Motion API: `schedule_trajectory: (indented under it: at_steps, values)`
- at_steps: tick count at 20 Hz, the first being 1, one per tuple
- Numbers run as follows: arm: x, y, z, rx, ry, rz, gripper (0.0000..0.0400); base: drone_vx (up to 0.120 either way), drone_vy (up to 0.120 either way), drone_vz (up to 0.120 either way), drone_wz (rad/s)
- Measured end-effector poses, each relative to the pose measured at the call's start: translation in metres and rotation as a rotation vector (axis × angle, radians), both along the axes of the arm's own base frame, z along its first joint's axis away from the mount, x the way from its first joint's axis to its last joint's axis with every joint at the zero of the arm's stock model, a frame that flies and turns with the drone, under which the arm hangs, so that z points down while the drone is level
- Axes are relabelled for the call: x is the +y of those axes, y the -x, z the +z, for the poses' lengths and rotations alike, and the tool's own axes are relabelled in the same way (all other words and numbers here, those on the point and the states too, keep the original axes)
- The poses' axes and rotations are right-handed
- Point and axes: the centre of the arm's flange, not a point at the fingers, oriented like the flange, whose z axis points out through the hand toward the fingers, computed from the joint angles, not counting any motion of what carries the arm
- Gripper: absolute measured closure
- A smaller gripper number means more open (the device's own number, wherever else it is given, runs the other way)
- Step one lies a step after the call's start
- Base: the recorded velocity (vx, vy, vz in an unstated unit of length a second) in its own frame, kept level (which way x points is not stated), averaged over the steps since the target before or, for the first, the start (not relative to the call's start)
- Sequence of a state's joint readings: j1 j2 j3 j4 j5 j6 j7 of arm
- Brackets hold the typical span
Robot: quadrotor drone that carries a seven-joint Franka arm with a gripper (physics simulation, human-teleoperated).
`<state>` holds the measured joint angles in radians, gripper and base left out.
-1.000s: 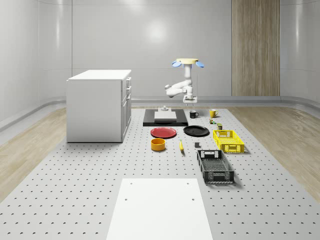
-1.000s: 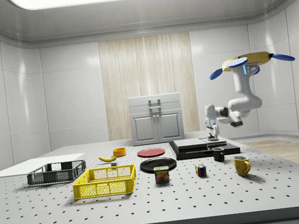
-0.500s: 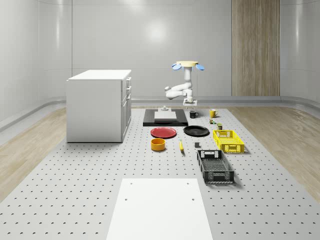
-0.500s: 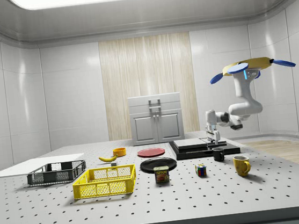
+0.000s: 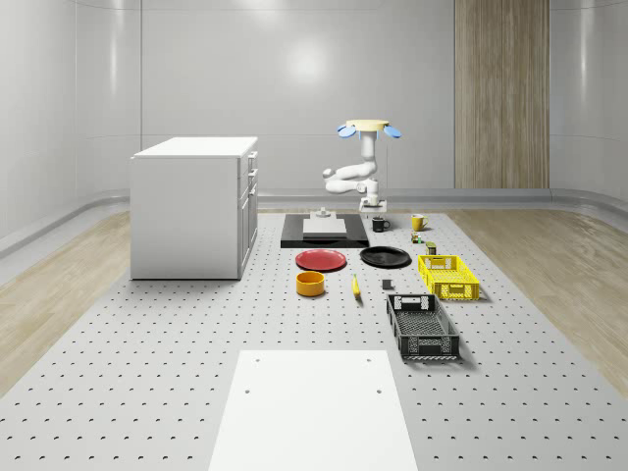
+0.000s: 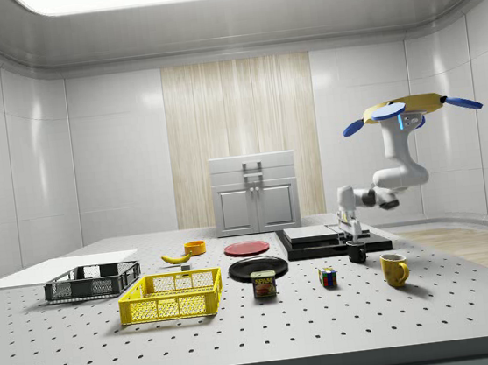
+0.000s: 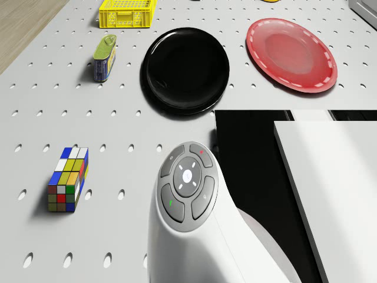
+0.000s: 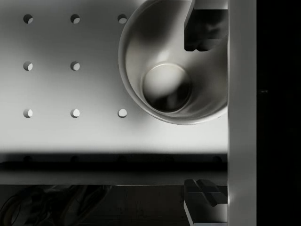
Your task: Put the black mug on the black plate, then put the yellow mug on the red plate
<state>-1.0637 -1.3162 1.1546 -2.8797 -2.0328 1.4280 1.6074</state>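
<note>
Hovering beside the table's far end, the drone [image 6: 407, 107] hangs its gripper [image 8: 205, 117], fingers apart, over the black mug [image 6: 357, 251]; one finger seemingly inside, so descend straight before closing.

The word "SPAM" reads on the label of the small tin can [image 6: 264, 284] standing on the perforated table [image 6: 261, 330] in the side view; no other lettering or number is legible anywhere, except the partly cut-off "THORLABS" on the table's front.
</note>
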Motion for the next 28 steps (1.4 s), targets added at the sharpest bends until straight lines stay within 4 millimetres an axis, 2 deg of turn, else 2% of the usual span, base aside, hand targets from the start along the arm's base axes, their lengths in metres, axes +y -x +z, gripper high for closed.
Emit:
schedule_trajectory:
  at_steps: [9, 28]
  values:
    - [0.000, 0.007, 0.020, 0.000, 0.000, 0.000, 0.0000, 0.000, 0.000, 0.000, 0.000]
    - [0.003, -0.001, 0.025, 0.000, 0.000, 0.000, 0.0000, 0.000, 0.000, 0.000, 0.000]
